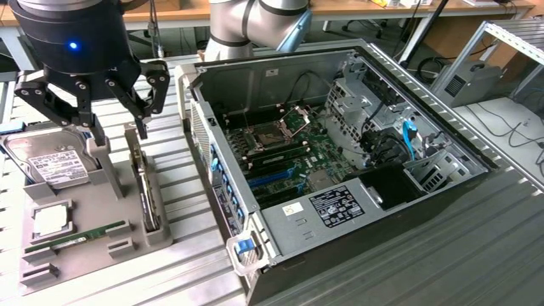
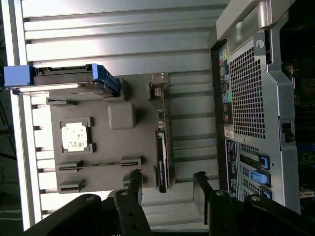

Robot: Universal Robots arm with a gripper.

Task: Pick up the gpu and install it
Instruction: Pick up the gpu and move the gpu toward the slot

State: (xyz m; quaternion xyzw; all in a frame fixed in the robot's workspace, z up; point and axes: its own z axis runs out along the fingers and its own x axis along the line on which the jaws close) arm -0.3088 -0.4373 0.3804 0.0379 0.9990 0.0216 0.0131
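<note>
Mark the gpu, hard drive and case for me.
gpu (image 1: 150, 191): exterior view, upper edge of the card standing in the tray.
hard drive (image 1: 53, 167): exterior view, on its white label.
case (image 1: 234, 80): exterior view, bare inner wall.

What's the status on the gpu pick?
End effector open, hovering above the gpu. It stands on edge in the gray holder, ungripped. Nothing between them.
</note>
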